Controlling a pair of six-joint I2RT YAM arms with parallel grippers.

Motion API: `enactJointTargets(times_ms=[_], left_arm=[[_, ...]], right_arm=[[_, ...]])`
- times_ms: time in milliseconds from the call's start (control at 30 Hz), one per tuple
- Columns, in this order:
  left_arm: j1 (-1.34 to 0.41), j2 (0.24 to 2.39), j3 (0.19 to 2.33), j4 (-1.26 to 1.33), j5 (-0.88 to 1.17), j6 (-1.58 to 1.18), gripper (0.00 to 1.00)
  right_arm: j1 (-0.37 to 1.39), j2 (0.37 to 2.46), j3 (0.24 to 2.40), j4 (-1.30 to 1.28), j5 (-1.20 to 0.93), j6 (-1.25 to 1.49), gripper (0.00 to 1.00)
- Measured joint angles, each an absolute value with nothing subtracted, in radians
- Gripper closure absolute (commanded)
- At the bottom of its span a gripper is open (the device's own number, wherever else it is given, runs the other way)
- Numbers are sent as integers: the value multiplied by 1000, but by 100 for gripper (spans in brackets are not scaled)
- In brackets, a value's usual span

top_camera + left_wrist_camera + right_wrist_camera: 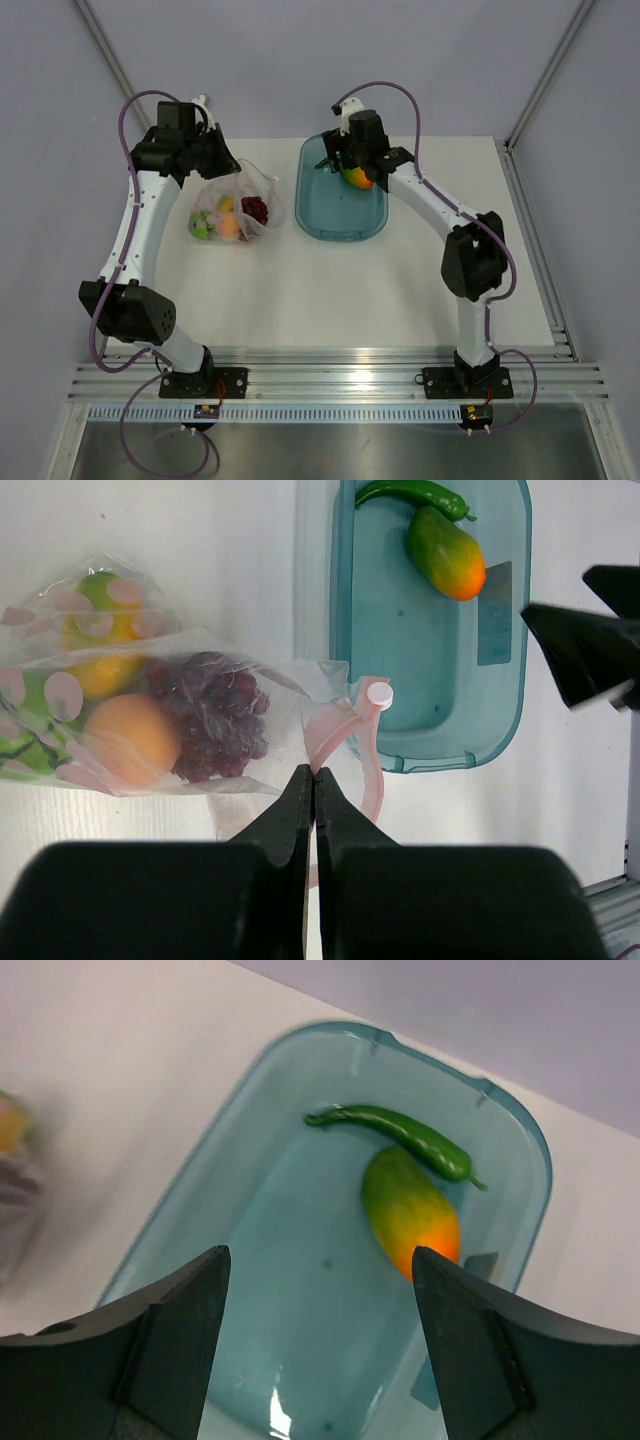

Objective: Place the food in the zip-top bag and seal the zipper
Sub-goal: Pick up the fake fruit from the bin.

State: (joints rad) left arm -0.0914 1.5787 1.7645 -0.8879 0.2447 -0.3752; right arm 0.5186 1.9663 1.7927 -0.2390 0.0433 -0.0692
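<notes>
**Left:** the left gripper (312, 782), jaws shut flat together, pinches the pink mouth edge of the zip-top bag (150, 780) beside the zipper (340, 718). The bag rests on the table (330, 290) and holds a peach (130, 742), grapes (215, 715) and other fruit.

**Right:** one mango (410, 1210) lies in the teal tray (250, 1290), with a green pepper (400, 1135) against its far end. The right gripper (318, 1260), jaws wide and empty, should descend astride the mango's narrow width, clear of the pepper.

**Pose:** the left arm reaches forward with its wrist high. The right arm leans over the tray, fingers angled down.
</notes>
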Motion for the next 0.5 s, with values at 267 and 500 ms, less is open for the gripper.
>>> enactJointTargets(times_ms=[267,500], left_arm=[[-91,1579,1764,-889,247,-375,100],[-91,1579,1764,-889,246,-375,100]], right_arm=[[516,2250,2025,-453,295,-179,2],[505,2408,2155,-503,348,-332,1]])
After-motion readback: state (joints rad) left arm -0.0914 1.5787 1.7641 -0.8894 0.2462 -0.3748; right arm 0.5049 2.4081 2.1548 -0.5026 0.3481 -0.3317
